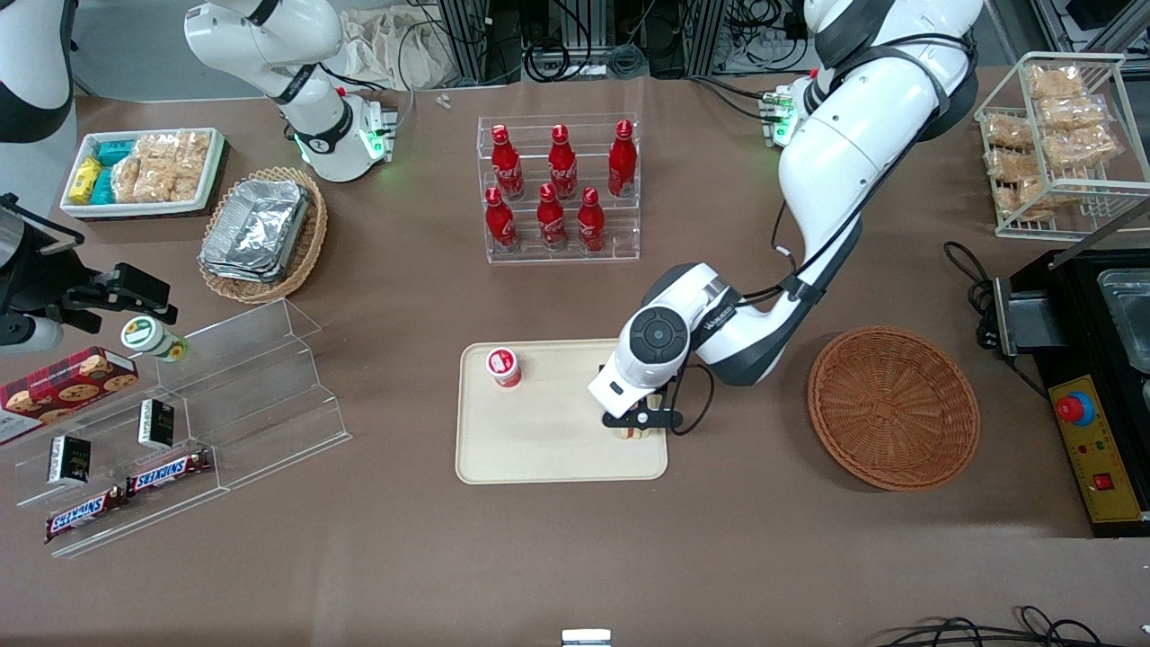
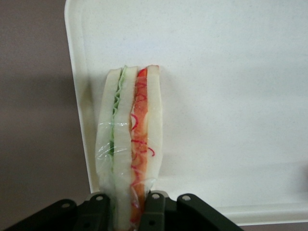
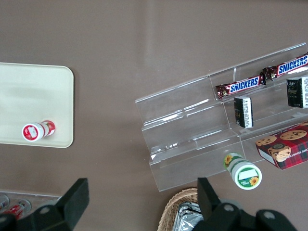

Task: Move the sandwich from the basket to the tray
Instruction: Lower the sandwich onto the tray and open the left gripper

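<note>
While a red-capped cup (image 1: 504,367) stands near the tray's (image 1: 539,449) corner toward the parked arm, bare cream surface lies between it and the pincer (image 1: 636,425), which is clamped on the sandwich (image 2: 132,144) just inside the tray's rim toward the working arm. Open brown bench (image 1: 746,503) separates that rim from the basket (image 1: 892,406).

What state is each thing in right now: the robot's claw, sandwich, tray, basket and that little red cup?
gripper: over the tray, shut on the sandwich.
sandwich: wrapped in clear film, held on edge above the tray.
tray: flat, holding the small red cup.
basket: empty.
small red cup: lidded, upright on the tray.
</note>
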`<act>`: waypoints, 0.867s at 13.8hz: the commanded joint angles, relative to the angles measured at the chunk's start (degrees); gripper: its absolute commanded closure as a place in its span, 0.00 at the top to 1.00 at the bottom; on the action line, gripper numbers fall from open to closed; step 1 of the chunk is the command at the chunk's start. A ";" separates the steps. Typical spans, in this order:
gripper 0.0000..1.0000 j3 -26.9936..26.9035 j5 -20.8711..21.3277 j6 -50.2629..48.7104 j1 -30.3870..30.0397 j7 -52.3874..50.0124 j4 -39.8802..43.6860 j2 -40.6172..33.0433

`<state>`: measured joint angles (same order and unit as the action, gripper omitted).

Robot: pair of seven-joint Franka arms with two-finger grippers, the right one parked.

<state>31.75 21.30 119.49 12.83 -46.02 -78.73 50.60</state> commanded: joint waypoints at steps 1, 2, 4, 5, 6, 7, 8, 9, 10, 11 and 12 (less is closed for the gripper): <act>1.00 -0.28 1.63 -0.05 0.10 -2.31 1.38 0.20; 1.00 -0.28 1.64 -0.13 0.09 -2.32 1.38 0.03; 1.00 -0.28 1.64 -1.10 -0.69 -2.32 1.38 -1.80; 1.00 -0.20 1.55 -2.32 -1.22 -2.32 1.47 -3.38; 1.00 -0.11 1.46 -4.51 -2.18 -2.32 1.47 -5.14; 1.00 -0.11 1.37 -7.05 -2.63 -1.71 1.56 -7.16; 1.00 -0.11 0.85 -9.17 -3.41 -1.35 1.47 -9.53; 1.00 0.33 0.67 -10.84 -4.73 -1.44 1.47 -11.64; 1.00 0.51 0.06 -12.69 -5.35 -1.53 1.47 -14.01; 1.00 0.42 -1.86 -14.44 -5.70 -1.35 1.39 -16.47; 1.00 0.42 -3.97 -15.94 -8.32 -0.39 1.21 -18.41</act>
<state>31.88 20.24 106.35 7.51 -46.93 -75.55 37.22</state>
